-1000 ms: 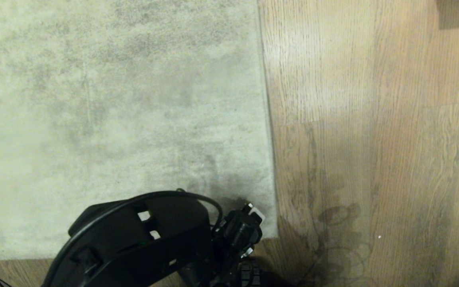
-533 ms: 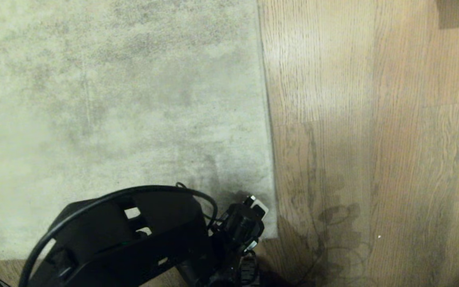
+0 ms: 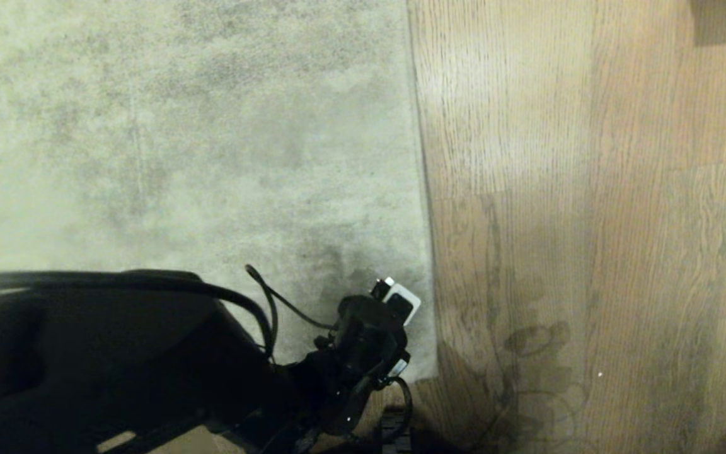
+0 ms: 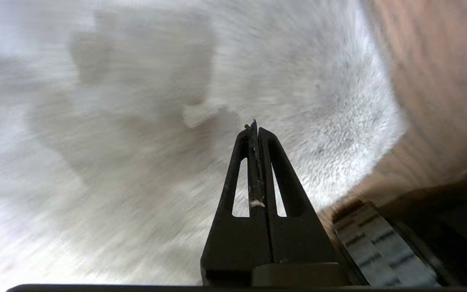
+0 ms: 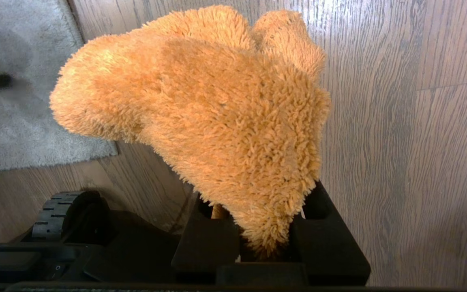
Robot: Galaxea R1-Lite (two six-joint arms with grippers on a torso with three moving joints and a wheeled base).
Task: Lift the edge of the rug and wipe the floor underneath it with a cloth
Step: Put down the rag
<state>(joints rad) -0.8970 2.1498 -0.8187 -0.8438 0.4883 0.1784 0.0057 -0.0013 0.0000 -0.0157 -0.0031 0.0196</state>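
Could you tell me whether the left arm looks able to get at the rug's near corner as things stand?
Probably yes. The left gripper hangs over the rug just inside that corner, with nothing between them. Its jaws are shut and empty, though, so they would have to open before pinching the rug edge.

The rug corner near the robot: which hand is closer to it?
Left. The left hand hangs shut just above the rug near its corner; the right hand, holding the cloth, sits off over the floor.

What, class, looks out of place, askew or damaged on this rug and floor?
Nothing stands out. The rug lies flat with its edge straight against the wooden floor. The orange cloth is held in the right end effector, not dropped. The dark patches on the floor are shadows.
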